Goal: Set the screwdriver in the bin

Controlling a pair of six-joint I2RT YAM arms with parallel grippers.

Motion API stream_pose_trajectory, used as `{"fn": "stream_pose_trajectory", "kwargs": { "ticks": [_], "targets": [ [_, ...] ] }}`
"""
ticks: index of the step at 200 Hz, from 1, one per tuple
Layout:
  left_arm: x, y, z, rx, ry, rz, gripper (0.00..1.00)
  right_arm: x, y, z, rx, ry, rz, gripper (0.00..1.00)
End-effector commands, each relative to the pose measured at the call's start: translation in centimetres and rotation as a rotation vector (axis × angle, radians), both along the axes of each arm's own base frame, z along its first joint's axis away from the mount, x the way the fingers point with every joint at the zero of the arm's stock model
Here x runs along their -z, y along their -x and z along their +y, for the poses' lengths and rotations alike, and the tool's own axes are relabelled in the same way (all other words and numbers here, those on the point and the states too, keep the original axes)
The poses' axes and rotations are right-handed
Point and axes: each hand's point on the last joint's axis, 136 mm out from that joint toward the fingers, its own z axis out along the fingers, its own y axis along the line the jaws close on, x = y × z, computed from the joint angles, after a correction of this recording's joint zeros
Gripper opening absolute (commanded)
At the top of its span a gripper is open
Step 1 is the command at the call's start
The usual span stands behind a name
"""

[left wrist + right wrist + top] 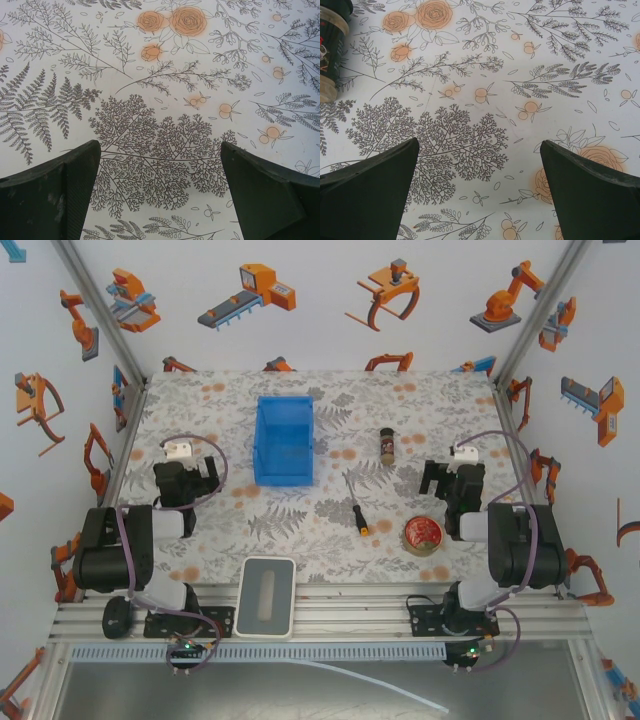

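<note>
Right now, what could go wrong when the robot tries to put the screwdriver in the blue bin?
1. The screwdriver is thin and lies flat on the table, so a grab might slip off it.
2. The small bottle and the round tin sit near it; the right gripper could knock one.
3. The bin has tall walls, so a low carry might bump it.

The table (200, 410) with the flower cloth holds a blue bin (284, 443), a screwdriver (355, 506), a brown bottle (386, 444), a round red tin (422, 534) and a grey pad (268, 597).
</note>
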Motion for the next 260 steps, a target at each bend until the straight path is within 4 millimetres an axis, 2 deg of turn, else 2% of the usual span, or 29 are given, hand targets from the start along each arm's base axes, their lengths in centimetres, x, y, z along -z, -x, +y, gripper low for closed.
{"fn": "stream_pose_trajectory", "kwargs": {
  "ticks": [1,127,145,182,202,235,260],
  "targets": [
    [-0.4,-0.5,-0.2,-0.001,0.004,-0.009,0.97,-1.3,-0.8,-0.3,0.01,0.007,-0.039,0.99],
    [-0.4,-0.5,-0.2,-0.002,0.005,-0.008,0.97,-1.3,-0.8,-0.3,0.011,0.006,-0.038,0.99],
    [-0.3,-0.5,-0.2,0.0,0.004,-0.006,0.97,-1.2,-0.6,-1.6,0.089,0.01,-0.037,0.99],
    [-0.5,-0.5,-0.3,0.002,0.005,-0.006,0.97,-1.3,-0.6,-1.9,0.109,0.016,-0.039,0.99],
    [-1.4,-0.9,-0.4,0.008,-0.002,0.002,0.97,-2.2,-0.3,-2.1,0.12,0.016,-0.049,0.99],
    [-3.0,-1.0,-0.6,0.026,-0.025,0.1,0.97,-4.7,0.5,-2.8,0.168,0.02,-0.061,0.99],
    [-4.2,-0.3,-1.0,0.053,-0.026,0.131,0.97,-7.7,1.2,-3.4,0.224,0.001,-0.068,0.99]
  ]
}}
